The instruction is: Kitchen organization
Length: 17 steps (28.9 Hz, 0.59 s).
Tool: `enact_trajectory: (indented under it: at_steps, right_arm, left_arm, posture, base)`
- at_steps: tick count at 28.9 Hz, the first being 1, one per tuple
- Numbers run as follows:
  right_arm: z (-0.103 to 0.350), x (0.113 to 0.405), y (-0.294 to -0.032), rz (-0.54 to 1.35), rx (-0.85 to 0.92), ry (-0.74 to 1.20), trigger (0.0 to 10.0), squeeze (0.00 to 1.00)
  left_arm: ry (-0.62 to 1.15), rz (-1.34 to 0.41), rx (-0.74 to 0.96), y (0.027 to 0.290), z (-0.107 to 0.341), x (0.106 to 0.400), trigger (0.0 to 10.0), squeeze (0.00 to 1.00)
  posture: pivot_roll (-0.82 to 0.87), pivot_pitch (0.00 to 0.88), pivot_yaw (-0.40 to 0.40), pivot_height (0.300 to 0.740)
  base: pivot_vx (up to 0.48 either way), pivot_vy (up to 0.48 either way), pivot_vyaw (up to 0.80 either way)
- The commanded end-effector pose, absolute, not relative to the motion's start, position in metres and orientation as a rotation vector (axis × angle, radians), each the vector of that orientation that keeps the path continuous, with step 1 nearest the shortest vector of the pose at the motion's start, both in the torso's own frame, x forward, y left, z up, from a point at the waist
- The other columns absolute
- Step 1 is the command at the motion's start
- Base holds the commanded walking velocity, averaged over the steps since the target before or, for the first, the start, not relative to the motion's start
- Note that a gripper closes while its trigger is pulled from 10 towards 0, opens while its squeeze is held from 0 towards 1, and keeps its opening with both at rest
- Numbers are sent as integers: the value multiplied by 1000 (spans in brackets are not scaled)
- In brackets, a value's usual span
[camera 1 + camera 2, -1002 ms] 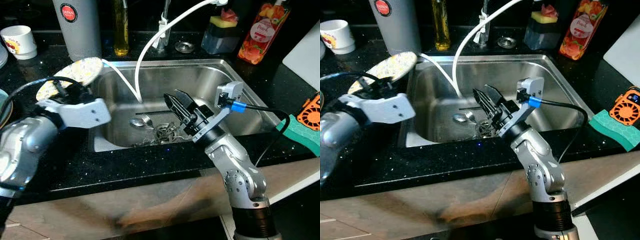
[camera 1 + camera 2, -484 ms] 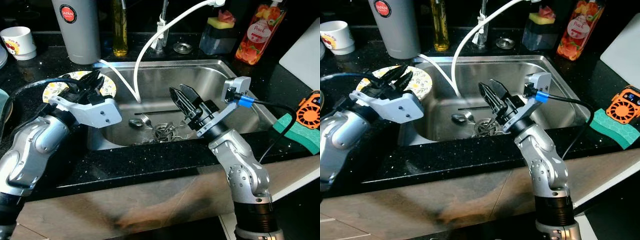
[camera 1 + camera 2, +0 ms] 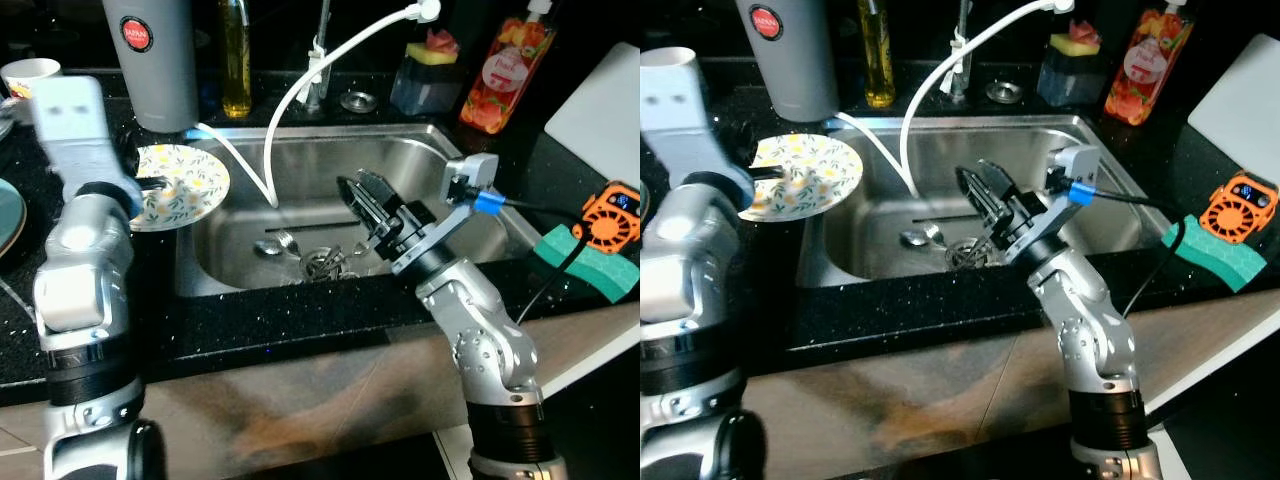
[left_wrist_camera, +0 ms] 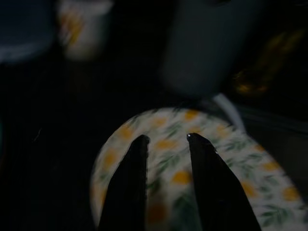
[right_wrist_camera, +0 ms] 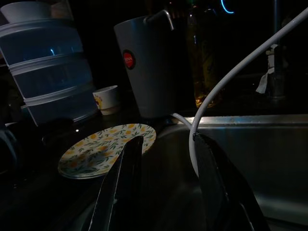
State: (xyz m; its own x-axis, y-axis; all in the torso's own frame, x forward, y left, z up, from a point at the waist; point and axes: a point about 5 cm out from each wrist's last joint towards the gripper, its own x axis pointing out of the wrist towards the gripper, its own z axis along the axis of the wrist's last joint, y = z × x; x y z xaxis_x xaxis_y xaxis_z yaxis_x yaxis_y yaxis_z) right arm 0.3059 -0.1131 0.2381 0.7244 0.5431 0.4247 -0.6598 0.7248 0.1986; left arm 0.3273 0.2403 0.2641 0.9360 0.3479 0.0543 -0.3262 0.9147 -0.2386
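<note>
Floral plate (image 3: 180,185) lying flat on the black counter (image 3: 300,325) at the sink's (image 3: 420,160) left rim, one edge overhanging the basin. Left gripper (image 4: 166,144) right above it, black fingers (image 4: 132,183) parted with a narrow gap, pointing level over the pattern; no clear grip on the rim, so probably released or about to re-grip, hard to say which. Left forearm blurred in the head views.

Key relation: plate directly under and ahead of the left gripper, well apart from the right gripper (image 3: 372,205). Left arm clearly nearer. Round, so no long axis; best approach likely edge-on at the overhanging rim, one finger over and one under.

Right gripper hovering over the basin, fingers spread, pointing across the sink toward the plate. Below it: cutlery (image 3: 280,243) around the drain, a spoon and a fork by the look, thin and shiny, long axes roughly in line with the fingers. Likely next target for that arm.

Materials:
- plate: thin, glossy, shallow, yellow-and-green print; probably slippery
- sink: brushed steel, looks wet near the drain
- counter: black speckled stone, hard and flat
- white hose (image 3: 300,95) arcing from the tap into the basin, between the two grippers; snag risk for any cross-sink move

Beyond the plate: grey canister (image 3: 150,60), oil bottle (image 3: 236,55), cup (image 3: 28,72).
</note>
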Motion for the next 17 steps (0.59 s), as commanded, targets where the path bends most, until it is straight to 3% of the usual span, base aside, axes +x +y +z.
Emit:
enact_trajectory:
  at_steps: [1,6,7,17]
  right_arm:
    - [234,306,-114,674,355,-334,10000,0]
    - [233,306,-113,675,358,-332,10000,0]
    - [233,306,-113,676,360,-331,10000,0]
    - [232,305,-112,670,367,-331,10000,0]
  left_arm:
    - [-40,390,-340,246,259,329,10000,1000]
    - [40,452,-482,261,264,328,10000,1000]
    - [63,441,-504,263,266,328,10000,0]
    - [197,348,-764,257,268,330,10000,0]
  posture:
    - [143,59,-57,740]
    - [151,66,-55,740]
    - [151,66,-55,740]
    - [145,73,-43,740]
  base:
    - [0,0,0]
    - [0,0,0]
    - [0,0,0]
    - [0,0,0]
